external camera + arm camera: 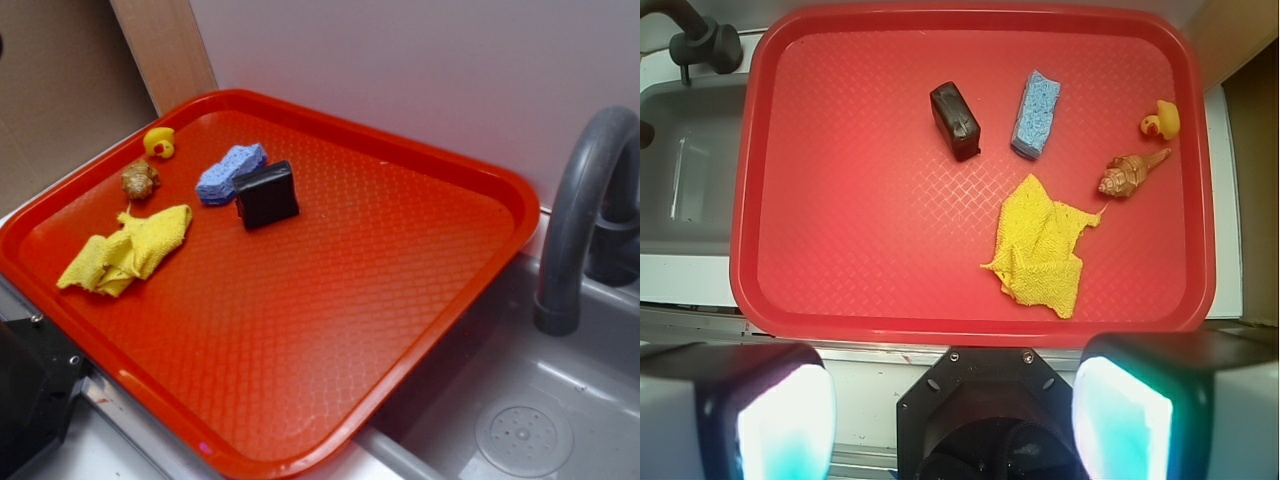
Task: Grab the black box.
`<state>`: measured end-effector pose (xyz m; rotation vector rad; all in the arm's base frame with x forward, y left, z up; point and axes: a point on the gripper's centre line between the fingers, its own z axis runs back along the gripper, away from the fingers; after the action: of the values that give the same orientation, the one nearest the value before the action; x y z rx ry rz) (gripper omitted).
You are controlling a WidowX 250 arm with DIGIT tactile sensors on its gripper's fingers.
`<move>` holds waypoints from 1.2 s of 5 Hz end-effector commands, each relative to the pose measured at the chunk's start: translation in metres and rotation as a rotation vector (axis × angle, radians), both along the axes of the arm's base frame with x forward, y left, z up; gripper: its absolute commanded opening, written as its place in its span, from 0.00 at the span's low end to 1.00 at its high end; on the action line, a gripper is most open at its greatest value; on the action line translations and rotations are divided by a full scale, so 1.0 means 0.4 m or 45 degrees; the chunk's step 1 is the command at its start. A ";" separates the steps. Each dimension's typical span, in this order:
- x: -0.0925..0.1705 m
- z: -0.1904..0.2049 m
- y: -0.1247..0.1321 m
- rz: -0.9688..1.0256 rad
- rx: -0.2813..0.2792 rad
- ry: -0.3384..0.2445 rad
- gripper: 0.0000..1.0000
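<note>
The black box (267, 194) stands on edge on the red tray (420, 300), just beside the blue sponge (230, 173), about midway along the tray's length, toward its wall side.

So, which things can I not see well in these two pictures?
- Gripper: in the wrist view only two blurred fingers show, wide apart, cut by the bottom edge; the exterior view does not show it.
- Black box: its underside is hidden in both views.
- Blue sponge: in the exterior view the box stands against it; contact cannot be told.
- Faucet: cut by the right edge.
</note>
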<state>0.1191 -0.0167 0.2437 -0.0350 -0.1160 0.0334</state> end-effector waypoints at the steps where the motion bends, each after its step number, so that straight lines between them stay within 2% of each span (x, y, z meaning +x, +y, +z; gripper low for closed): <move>1: 0.000 0.000 0.000 0.000 0.000 0.000 1.00; 2: 0.125 -0.125 0.046 -0.023 0.183 0.029 1.00; 3: 0.254 -0.247 0.058 -0.110 0.242 0.014 1.00; 4: 0.382 -0.340 0.022 -0.337 0.213 -0.038 1.00; 5: 0.479 -0.423 -0.010 -0.429 0.236 0.001 1.00; 6: 0.462 -0.467 -0.031 -0.519 0.210 0.106 1.00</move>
<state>0.2963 -0.0149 0.0446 0.1031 0.0297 -0.3519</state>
